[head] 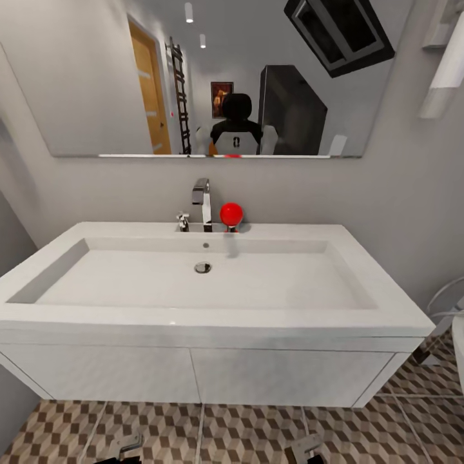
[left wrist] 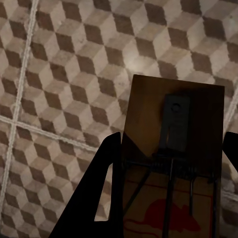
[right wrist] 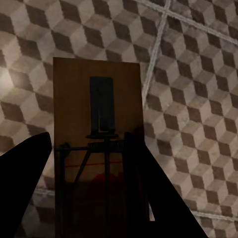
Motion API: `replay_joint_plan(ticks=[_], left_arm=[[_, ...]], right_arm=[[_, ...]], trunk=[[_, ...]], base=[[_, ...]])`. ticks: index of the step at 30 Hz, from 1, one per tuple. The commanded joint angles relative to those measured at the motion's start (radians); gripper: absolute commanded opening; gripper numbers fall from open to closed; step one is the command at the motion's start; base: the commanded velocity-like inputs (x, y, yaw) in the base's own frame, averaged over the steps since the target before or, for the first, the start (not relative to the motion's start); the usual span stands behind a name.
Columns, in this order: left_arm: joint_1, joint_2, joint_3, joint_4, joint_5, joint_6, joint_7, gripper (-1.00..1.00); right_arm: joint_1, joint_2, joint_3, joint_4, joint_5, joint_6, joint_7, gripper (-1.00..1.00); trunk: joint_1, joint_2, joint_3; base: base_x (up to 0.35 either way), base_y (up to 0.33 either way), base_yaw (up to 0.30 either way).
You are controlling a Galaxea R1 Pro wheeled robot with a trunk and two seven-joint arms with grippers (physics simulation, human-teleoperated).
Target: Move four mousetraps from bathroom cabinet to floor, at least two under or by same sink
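Mousetraps (left wrist: 171,163) (right wrist: 96,148): one clamped in each end effector (left wrist: 168,148) (right wrist: 89,148) | over bathroom floor (left wrist: 64,74) | sink (head: 206,283) ahead.

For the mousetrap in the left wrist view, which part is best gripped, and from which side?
Grip the mousetrap by the two long edges of its flat wooden base, coming from the printed end, as the left gripper does here. The spring and wire sit along the middle, so the bare edges give the jaws flat, parallel faces.
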Motion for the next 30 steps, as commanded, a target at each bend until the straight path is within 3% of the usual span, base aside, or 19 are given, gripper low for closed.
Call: replay_joint_plan(ticks=[1, 16, 21, 30], left_arm=[[-0.001, 0.000, -0.008, -0.001, 0.004, 0.004, 0.005, -1.00], [-0.003, 0.009, -0.004, -0.008, 0.000, 0.014, 0.006, -1.00], [-0.019, 0.018, -0.004, -0.046, -0.001, 0.014, 0.012, -1.00], [-0.045, 0.017, -0.009, -0.085, -0.013, 0.023, 0.019, -1.00]], right_arm=[[-0.001, 0.000, 0.002, 0.001, 0.003, -0.002, -0.005, -1.00], [-0.019, 0.022, 0.001, -0.014, 0.002, -0.019, -0.016, -1.00], [-0.020, 0.050, -0.003, -0.013, 0.002, -0.018, -0.012, -1.00], [-0.027, 0.050, -0.004, -0.012, 0.003, -0.017, -0.012, -1.00]], trunk=[[0.004, -0.008, -0.004], [0.061, -0.113, -0.051], [0.080, -0.148, -0.067], [0.115, -0.211, -0.095]], base=[[0.000, 0.000, 0.000], [0.000, 0.000, 0.000], [0.000, 0.000, 0.000], [0.000, 0.000, 0.000]])
